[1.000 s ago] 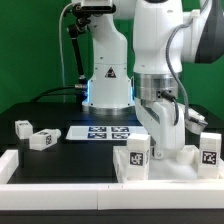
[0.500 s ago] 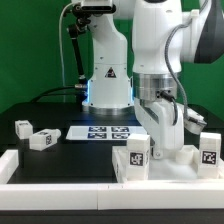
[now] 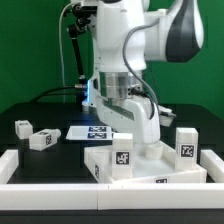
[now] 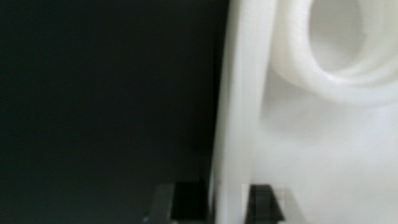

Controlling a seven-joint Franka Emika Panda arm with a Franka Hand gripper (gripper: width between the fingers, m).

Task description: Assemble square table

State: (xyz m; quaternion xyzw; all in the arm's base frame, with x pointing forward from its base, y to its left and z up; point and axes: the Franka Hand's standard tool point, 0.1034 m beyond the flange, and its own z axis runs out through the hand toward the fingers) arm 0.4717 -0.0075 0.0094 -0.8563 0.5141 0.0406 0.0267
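At the front edge of the black table (image 3: 45, 115), toward the corner on the exterior view's right, the square table top (image 3: 150, 168) lies flat, just behind the long white rail (image 3: 45, 170). The Panda's gripper (image 3: 143, 132) is down low on the top's far side. The wrist view shows it close up: the dark fingers (image 4: 178, 200) are set narrow, one on each side of the top's thin upright rim (image 4: 228, 100), and they pinch it between them. Just beside that rim, a round socket (image 4: 356, 50) shows in the white plastic.

Two legs stand upright on the top. The near leg (image 3: 122, 158) is at its front corner on the exterior view's left, tag facing the camera. The far leg (image 3: 186, 143) is toward the exterior view's right.

Over by the table's edge on the exterior view's left, a loose leg (image 3: 40, 140) lies on its side. The other loose leg (image 3: 22, 127) is just behind it. The marker board (image 3: 100, 132) lies flat mid-table, behind the top.
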